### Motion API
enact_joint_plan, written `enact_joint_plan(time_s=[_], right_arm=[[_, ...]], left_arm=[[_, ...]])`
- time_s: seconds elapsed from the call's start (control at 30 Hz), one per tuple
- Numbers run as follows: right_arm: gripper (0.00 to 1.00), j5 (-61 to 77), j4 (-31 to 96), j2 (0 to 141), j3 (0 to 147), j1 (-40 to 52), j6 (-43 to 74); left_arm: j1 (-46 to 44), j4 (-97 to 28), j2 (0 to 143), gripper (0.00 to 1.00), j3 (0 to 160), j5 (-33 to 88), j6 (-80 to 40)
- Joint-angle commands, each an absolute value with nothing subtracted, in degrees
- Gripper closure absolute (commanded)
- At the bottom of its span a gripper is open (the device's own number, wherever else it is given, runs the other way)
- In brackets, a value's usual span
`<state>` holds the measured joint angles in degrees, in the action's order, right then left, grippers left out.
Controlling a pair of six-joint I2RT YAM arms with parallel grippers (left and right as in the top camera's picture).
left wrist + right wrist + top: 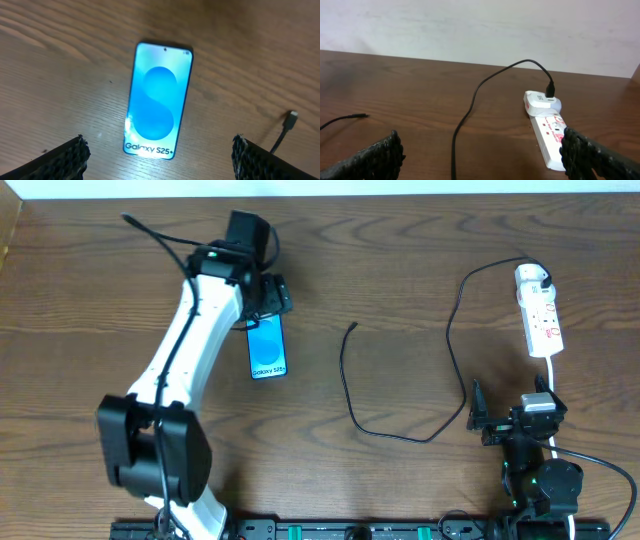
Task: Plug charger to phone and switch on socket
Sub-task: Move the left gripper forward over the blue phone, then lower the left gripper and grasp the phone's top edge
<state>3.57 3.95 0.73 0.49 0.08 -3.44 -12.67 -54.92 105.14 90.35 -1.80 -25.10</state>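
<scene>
The phone lies flat on the table, its blue screen up, "Galaxy S25+" text at its near end; it also shows in the left wrist view. My left gripper hovers open over its far end, and in the left wrist view nothing is between the fingers. The charger cable runs from its white plug head in the socket to its free tip, right of the phone. The tip also shows in the left wrist view. My right gripper is open and empty near the socket.
The socket's white cord runs toward the right arm's base. A pale wall stands behind the table's far edge. The arm bases sit at the table's front edge.
</scene>
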Motion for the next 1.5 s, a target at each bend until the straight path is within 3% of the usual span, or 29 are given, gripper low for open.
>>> enact_joint_plan(time_s=[0.0, 0.3, 0.6, 0.8, 1.47], right_arm=[[0.01, 3.36, 4.05, 0.45, 0.32, 0.08, -3.92], [0.01, 3.36, 4.03, 0.45, 0.32, 0.08, -3.92], [0.01, 3.36, 4.05, 0.45, 0.32, 0.08, -3.92], [0.01, 3.36, 4.05, 0.45, 0.32, 0.08, -3.92], [0.01, 3.36, 4.05, 0.45, 0.32, 0.08, -3.92]], left_arm=[[-12.93, -56.34, 110.69, 0.07, 89.78, -2.02, -26.06], [-12.93, -57.30, 119.63, 0.07, 89.78, 0.01, -26.17], [-12.14, -52.49, 121.03, 0.02, 89.52, 4.05, -13.17], [-7.11, -52.14, 121.21, 0.02, 89.08, 4.14, -13.17], [-7.57, -48.03, 122.50, 0.02, 84.68, 8.40, -12.51]])
